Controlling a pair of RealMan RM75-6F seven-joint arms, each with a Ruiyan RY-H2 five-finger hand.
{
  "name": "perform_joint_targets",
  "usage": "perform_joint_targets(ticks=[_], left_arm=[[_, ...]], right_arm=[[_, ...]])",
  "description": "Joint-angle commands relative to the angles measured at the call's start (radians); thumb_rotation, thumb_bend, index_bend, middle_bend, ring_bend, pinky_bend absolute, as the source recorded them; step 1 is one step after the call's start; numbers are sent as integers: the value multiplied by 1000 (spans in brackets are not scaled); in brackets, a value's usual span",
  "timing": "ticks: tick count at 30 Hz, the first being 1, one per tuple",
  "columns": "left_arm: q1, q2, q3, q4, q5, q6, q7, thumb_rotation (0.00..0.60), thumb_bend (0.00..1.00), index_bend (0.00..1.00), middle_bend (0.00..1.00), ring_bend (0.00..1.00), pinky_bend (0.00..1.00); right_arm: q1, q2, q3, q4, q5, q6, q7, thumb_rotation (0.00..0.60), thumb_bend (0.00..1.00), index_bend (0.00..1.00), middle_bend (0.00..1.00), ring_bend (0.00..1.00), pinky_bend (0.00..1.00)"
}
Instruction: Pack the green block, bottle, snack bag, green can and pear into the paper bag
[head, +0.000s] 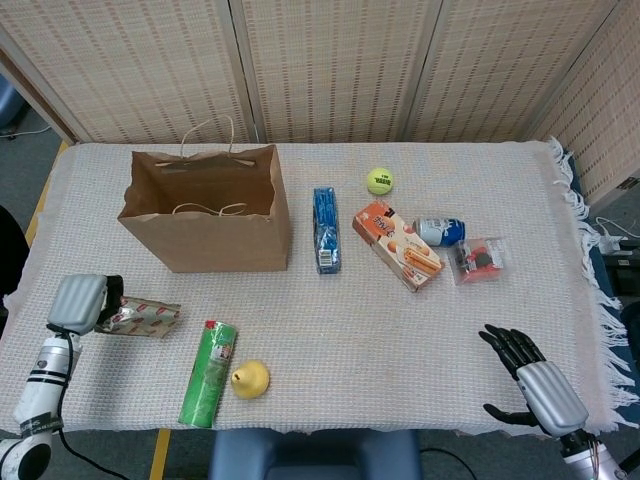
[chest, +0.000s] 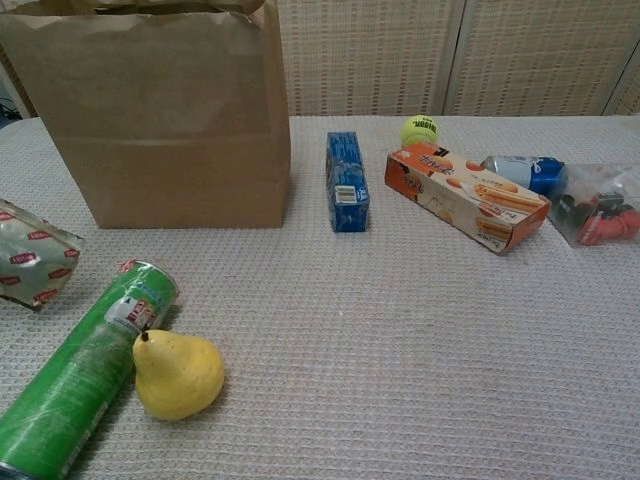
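My left hand (head: 80, 301) holds the silver-and-red snack bag (head: 142, 318) by its left end, at the table's left edge and in front of the paper bag (head: 205, 212). In the chest view the snack bag (chest: 35, 263) shows at the left border, but the hand does not. The green can (head: 207, 373) lies on its side near the front edge, with the yellow pear (head: 249, 379) just right of it. The blue-and-white bottle (head: 440, 231) lies at the right. My right hand (head: 531, 386) rests open and empty at the front right. No green block shows.
The paper bag (chest: 170, 110) stands upright with its mouth open. Right of it lie a blue box (head: 325, 229), an orange box (head: 396, 244), a tennis ball (head: 379, 180) and a clear pouch of red parts (head: 478, 259). The can (chest: 85, 375) and pear (chest: 178, 373) lie near the front edge.
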Motion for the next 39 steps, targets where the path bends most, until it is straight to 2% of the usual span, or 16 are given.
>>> perform_joint_targets(ticks=[1, 12, 15, 19, 25, 28, 34, 39], left_arm=[[13, 30, -28, -5, -15, 28, -28, 600, 653, 701, 704, 667, 810], [36, 140, -140, -60, -90, 99, -126, 600, 673, 721, 722, 686, 826], [36, 158, -202, -106, -167, 109, -165, 600, 672, 723, 724, 686, 826], [16, 178, -319, -196, -331, 108, -204, 600, 672, 725, 727, 686, 826], [-73, 190, -465, -282, -524, 110, -161, 600, 672, 725, 727, 687, 823], [-134, 194, -519, -317, -589, 110, -114, 600, 672, 725, 727, 687, 821], [-277, 163, -564, -362, -666, 122, 11, 600, 672, 724, 727, 687, 821], [-376, 92, -530, -346, -675, 137, 105, 600, 673, 724, 727, 687, 820]], right_arm=[[0, -1, 0, 0, 1, 0, -1, 600, 57, 0, 0, 0, 0], [-2, -1, 0, 4, -4, 4, -4, 600, 58, 0, 0, 0, 0], [-2, -1, 0, 4, -5, 5, -5, 600, 58, 0, 0, 0, 0], [-2, -1, 1, 4, -4, 7, -6, 600, 58, 0, 0, 0, 0], [-3, -3, 2, 6, -3, 8, -7, 600, 58, 0, 0, 0, 0], [-1, -1, 2, 5, -2, 4, -6, 600, 57, 0, 0, 0, 0], [4, 6, 2, -3, 7, -9, 6, 600, 58, 0, 0, 0, 0], [7, 13, -1, -6, 6, -12, 22, 600, 58, 0, 0, 0, 0]])
